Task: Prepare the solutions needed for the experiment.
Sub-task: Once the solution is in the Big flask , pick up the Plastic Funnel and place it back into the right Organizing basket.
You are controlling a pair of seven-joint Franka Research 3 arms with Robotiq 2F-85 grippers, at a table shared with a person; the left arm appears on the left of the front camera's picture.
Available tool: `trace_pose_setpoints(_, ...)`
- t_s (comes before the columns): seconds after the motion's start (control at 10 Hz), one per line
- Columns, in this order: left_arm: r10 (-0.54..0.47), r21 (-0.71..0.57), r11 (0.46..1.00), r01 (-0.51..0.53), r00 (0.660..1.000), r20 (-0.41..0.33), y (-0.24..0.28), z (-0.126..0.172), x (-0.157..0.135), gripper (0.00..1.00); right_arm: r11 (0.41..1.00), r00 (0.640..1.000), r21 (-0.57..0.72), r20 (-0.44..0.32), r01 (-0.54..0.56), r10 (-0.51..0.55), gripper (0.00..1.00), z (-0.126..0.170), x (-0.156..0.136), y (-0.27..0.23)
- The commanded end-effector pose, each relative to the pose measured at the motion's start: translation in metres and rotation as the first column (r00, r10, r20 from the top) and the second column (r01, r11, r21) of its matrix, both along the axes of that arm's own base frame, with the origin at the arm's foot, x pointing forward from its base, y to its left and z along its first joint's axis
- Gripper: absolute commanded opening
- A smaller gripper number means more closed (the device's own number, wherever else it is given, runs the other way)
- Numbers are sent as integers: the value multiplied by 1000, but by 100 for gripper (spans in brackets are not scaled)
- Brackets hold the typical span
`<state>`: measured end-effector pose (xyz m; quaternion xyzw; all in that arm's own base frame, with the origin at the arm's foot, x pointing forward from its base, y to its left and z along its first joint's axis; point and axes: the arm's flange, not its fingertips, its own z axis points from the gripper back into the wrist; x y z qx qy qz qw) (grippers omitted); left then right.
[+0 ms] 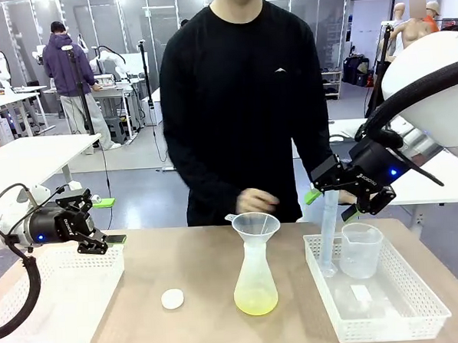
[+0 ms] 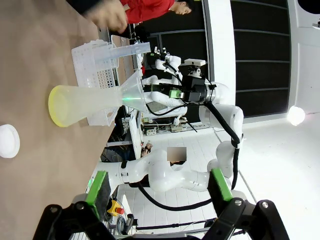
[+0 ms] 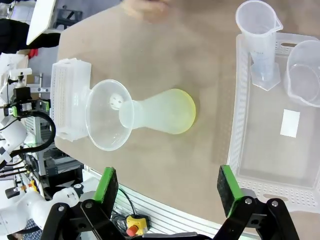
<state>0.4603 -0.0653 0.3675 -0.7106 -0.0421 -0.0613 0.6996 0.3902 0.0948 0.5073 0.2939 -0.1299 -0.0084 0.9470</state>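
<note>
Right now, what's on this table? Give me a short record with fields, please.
Centre: flask with funnel on top, shallow yellow-green liquid inside
Beside flask: small white disc
Right tray: graduated cylinder, beaker
Left: white basket
Left end effector: open, holding nothing
Right end effector: open, holding nothing
Person's hand: behind the funnel

Open lab hall; white tables (image 1: 29, 159) behind; grey floor (image 1: 138, 199); glass partition walls (image 1: 121, 23); bright round lamp (image 2: 296, 115)
</note>
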Motion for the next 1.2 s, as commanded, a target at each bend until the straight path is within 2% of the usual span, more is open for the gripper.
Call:
trace_pose_setpoints(0.0, -4, 4, 1000, 4, 1000, -2, 0, 3, 0, 100, 1000, 1000, -2, 6, 11, -11, 100, -4, 1, 1)
trace_pose_setpoints(0.3, -4, 4, 1000, 4, 1000, -2, 0, 3, 0, 100, 1000, 1000, 6, -1, 1, -1, 100, -1, 0, -1)
trace_pose_setpoints(0.7, -4, 4, 1000, 4, 1000, -2, 0, 3, 0, 100, 997, 996, -40, -67, -60, 57, 100, 9, 31, 50)
trace_pose_setpoints(1.1, -4, 4, 1000, 4, 1000, -2, 0, 3, 0, 100, 988, 989, -128, -130, -85, 68, 100, 16, 61, 91)
